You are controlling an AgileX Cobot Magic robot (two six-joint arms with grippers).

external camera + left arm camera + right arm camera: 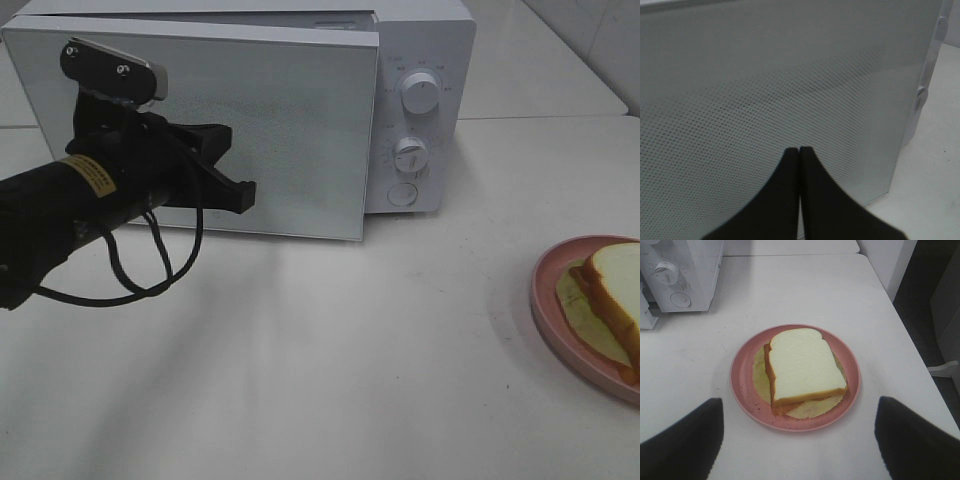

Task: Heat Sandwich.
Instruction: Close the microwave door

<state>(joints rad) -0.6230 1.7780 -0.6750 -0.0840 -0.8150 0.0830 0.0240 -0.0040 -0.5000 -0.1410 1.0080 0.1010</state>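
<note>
A white microwave (pixel 300 110) is seen on a white surface (pixel 330 380), its door (pixel 200 130) swung partly open. The left gripper (pixel 799 150) is placed just in front of the door glass, its jaws pressed together with nothing held. The sandwich (pixel 802 367) is set on a pink plate (pixel 742 385) well to the right of the microwave. The right gripper (pixel 799 440) is hung above it, jaws spread wide and empty; the plate lies beyond and between them, so the right arm is judged nearer.
</note>
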